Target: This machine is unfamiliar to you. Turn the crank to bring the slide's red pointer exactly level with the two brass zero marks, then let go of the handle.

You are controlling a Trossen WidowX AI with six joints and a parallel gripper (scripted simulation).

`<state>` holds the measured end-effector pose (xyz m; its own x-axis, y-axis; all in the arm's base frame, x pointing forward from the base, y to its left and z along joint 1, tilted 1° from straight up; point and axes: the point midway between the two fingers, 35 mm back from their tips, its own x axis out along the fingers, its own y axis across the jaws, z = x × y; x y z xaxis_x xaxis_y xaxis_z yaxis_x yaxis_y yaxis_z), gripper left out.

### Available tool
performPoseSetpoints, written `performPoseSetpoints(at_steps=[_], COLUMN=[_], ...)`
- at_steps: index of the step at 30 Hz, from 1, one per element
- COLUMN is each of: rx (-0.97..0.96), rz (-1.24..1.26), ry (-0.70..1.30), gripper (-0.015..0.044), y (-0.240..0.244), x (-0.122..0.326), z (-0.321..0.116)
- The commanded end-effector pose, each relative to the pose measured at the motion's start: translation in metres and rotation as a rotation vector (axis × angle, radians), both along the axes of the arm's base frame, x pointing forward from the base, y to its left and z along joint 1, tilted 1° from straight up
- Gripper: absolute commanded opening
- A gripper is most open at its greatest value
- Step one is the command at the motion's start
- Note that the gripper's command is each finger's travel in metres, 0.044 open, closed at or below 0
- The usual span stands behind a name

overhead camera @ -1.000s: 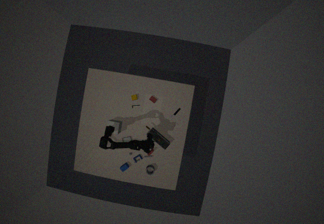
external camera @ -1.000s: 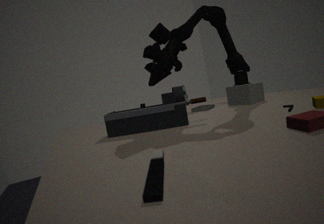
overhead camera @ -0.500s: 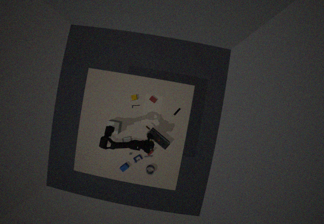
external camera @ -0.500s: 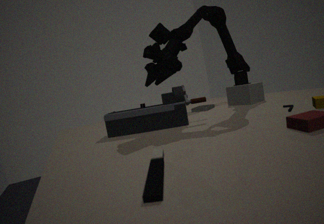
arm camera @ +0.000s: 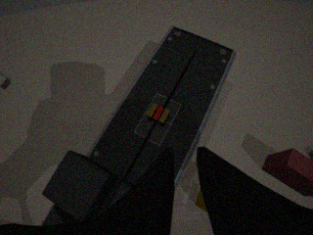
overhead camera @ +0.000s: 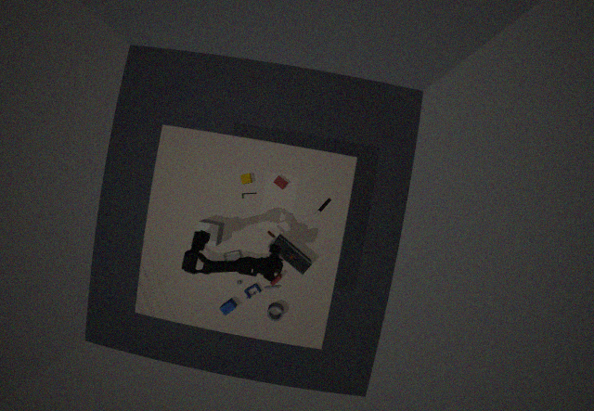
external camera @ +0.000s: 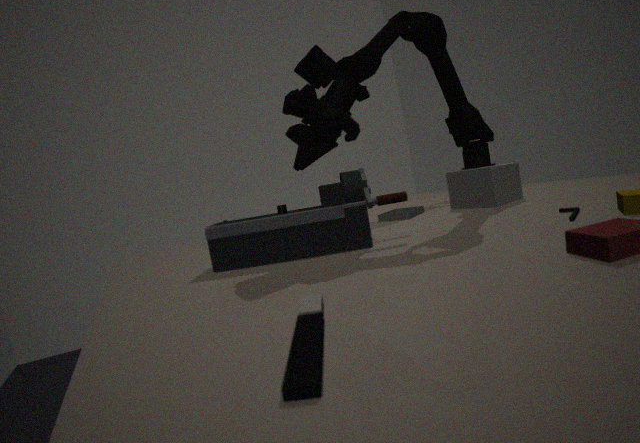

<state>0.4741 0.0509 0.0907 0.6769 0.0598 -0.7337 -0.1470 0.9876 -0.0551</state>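
Note:
The dark machine [overhead camera: 302,263] [external camera: 289,244] [arm camera: 196,88] stands on the table. Its red pointer [arm camera: 158,114] sits in the middle of the top, between two brass zero marks [arm camera: 152,109] [arm camera: 165,117]. It looks about level with them; a small offset cannot be ruled out. The orange-brown crank handle [overhead camera: 271,234] [external camera: 391,198] sticks out from the grey-housing end, touched by nothing; the wrist view does not show it. My gripper [external camera: 299,166] [arm camera: 184,155] is partly open and empty, with a narrow gap between the tips, above the machine and away from the handle.
A grey housing [external camera: 353,185] [arm camera: 77,185] rises at the machine's crank end. A red block [overhead camera: 280,182] [external camera: 602,239] [arm camera: 290,168], a yellow block [overhead camera: 246,177] [external camera: 628,201], a black bar [overhead camera: 324,204] [external camera: 305,358], a blue block [overhead camera: 228,306] and a grey ring [overhead camera: 270,311] lie around.

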Motion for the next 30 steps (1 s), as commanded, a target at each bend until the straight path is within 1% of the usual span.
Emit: performPoseSetpoints(at_steps=[1,20,30], rx=[0.0,0.001,0.001], rz=[0.0,0.0,0.0], ry=[0.0,0.0,0.0], gripper=[0.0,0.0,0.0263], y=[0.0001,0.0001,0.0001], x=[0.0,0.0,0.0], z=[0.0,0.0,0.0])
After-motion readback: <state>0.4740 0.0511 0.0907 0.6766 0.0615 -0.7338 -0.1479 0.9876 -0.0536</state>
